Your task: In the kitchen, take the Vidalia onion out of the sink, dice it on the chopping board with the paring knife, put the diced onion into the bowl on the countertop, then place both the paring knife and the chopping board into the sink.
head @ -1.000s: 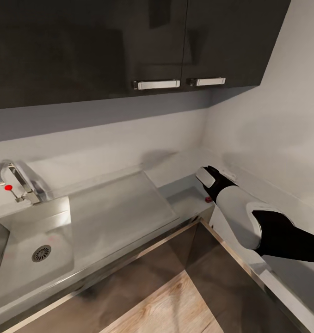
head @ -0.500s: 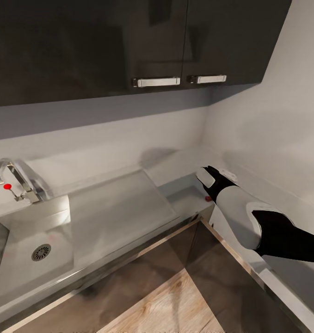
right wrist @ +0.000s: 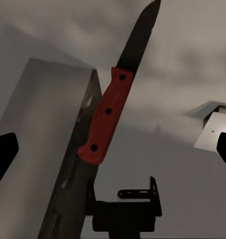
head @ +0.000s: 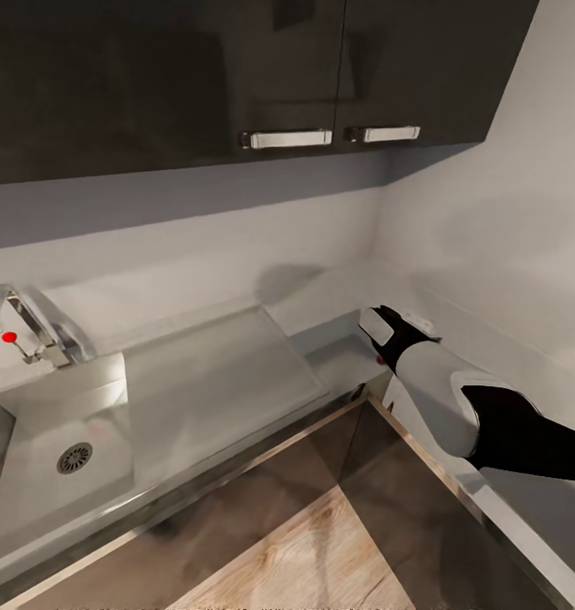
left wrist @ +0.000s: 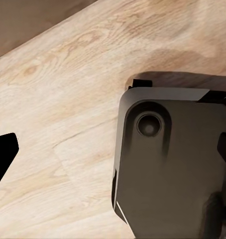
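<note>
Grey countertop (head: 321,309) corner beside sink (head: 58,440): paring knife (right wrist: 117,94) lay flat, red handle nearest the right gripper (right wrist: 113,149), whose fingers were spread wide, gripping nothing, probably lined up for grasp. Left gripper's state unclear.

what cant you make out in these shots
- Head view: the right gripper and its arm cover nearly all of the paring knife.
- Head view: the picture's left edge cuts off the sink's left end.
- Right wrist view: the knife's tip meets the top edge; whether the knife touches the drainboard is unclear.
</note>
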`<state>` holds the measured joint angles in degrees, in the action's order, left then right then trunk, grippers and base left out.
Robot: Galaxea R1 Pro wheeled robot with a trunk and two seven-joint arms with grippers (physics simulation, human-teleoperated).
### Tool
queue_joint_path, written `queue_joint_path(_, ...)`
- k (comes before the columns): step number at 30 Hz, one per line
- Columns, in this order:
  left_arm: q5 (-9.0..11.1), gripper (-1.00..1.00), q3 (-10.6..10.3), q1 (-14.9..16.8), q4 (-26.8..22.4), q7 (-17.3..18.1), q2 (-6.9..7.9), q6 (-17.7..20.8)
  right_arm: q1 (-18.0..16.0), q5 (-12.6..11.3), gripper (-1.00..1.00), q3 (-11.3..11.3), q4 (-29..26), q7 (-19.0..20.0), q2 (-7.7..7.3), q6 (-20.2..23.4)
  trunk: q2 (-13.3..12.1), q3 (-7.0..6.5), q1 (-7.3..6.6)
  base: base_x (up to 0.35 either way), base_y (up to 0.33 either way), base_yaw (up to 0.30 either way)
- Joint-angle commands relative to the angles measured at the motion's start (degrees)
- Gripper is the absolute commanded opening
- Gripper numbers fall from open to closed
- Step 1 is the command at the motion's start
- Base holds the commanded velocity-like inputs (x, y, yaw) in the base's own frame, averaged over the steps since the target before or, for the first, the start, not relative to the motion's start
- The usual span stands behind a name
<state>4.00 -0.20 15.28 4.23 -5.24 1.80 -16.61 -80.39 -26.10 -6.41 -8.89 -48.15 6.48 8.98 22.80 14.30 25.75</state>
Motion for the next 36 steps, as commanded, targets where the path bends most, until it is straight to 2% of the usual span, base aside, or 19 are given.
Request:
queue_joint_path(1, 0.39, 1.00, -0.07, 0.10, 0.25, 0.06, 0.05, -0.44, -0.03, 0.48, 1.00, -0.44, -0.10, -0.19, 0.03, 0.60, 0.12, 0.20, 0.03, 0.000, 0.000, 0.000)
queue_joint_path(36, 0.39, 1.00, -0.07, 0.10, 0.25, 0.06, 0.13, -0.44, -0.03, 0.44, 1.00, -0.44, -0.08, -0.19, 0.11, 0.60, 0.12, 3.41, 0.03, 0.032, 0.000, 0.000)
